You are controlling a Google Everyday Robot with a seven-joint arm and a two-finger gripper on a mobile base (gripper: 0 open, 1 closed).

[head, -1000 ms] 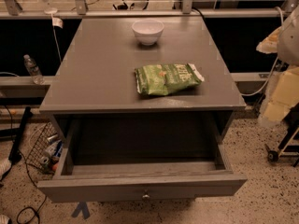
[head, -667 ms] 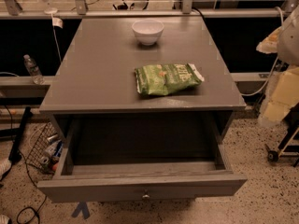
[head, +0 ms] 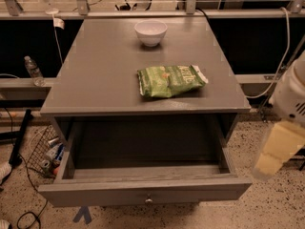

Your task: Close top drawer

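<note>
One second on and only the arm budges, folks: the top drawer [head: 143, 191] sits pulled all the way out across the lower middle of the frame. Its empty grey interior gapes under the table [head: 95, 70] edge, and its small round knob [head: 149, 200] faces us near the bottom edge. Set against the moment before, the front panel is in the same spot, with no sign of it sliding inward.

Over at the right edge, the gripper [head: 278, 150] hangs as a pale yellowish shape below the white arm housing, lower than it hung a second ago. It is off to the side of the drawer's right corner and touching nothing that I can see (whether it is open or closed, I cannot tell from here). It has no hold on anything visible.

Up top, the white bowl [head: 150, 32] rests near the far edge of the table and the green chip bag [head: 170, 80] lies right of centre, both unmoved.

What that means: by my reading the closing has not started. The push still needs contact with that front panel, and the arm looks to be staged beside it rather than behind it, so a swing toward the bottom centre comes first.
</note>
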